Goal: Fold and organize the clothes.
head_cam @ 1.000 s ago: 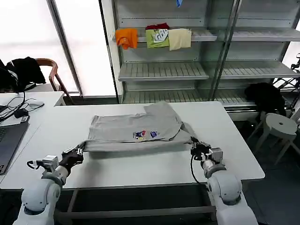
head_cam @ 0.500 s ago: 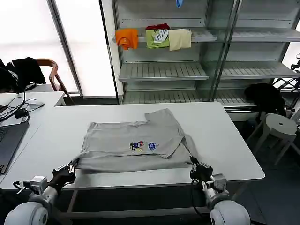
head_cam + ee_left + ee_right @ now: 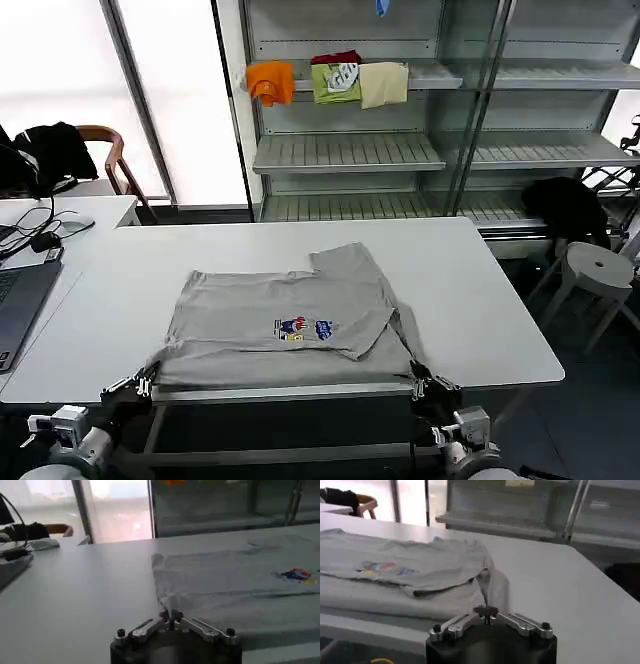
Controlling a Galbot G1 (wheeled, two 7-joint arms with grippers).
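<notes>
Grey cotton hangs from both our grippers at the table's point(image 3: 500, 330) near edge: our left gripper point(image 3: 143, 381) pinches one corner of the shirt point(image 3: 290, 320), our right gripper point(image 3: 424, 380) pinches the other. We count one shirt, folded once, lying at mid-table with bare white tabletop on either side and beyond. Four folded garments point(image 3: 330, 80) sit on the far shelf.

Bright daylight, blown-out windows

Tall windows point(image 3: 175, 95) behind glare white; the smooth white desk point(image 3: 480, 300) is evenly lit with faint shadows. Both wrist views are soft, their backgrounds hazy and out of focus.
</notes>
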